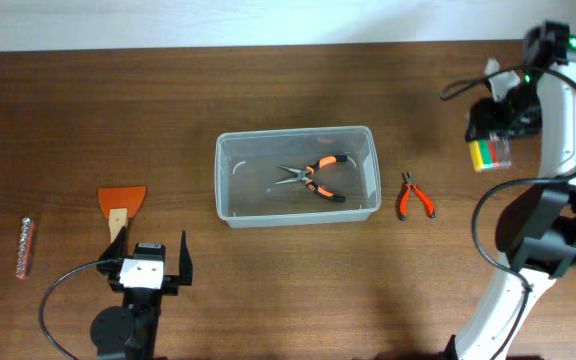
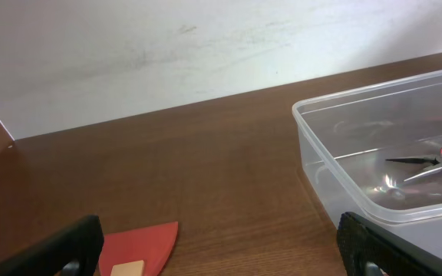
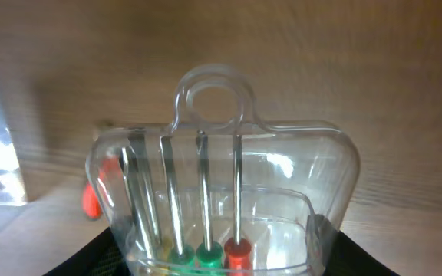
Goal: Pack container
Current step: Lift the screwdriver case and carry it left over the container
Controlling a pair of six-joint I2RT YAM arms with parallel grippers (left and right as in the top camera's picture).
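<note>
The clear plastic container stands mid-table with orange-handled long-nose pliers inside; its corner and the pliers also show in the left wrist view. My right gripper is shut on a small clear case of green, yellow and red bits, held above the table at the right, well clear of the container. My left gripper is open and empty near the front left, just in front of an orange scraper.
Small orange-handled cutters lie right of the container. A strip of sockets lies at the far left. The scraper's blade shows in the left wrist view.
</note>
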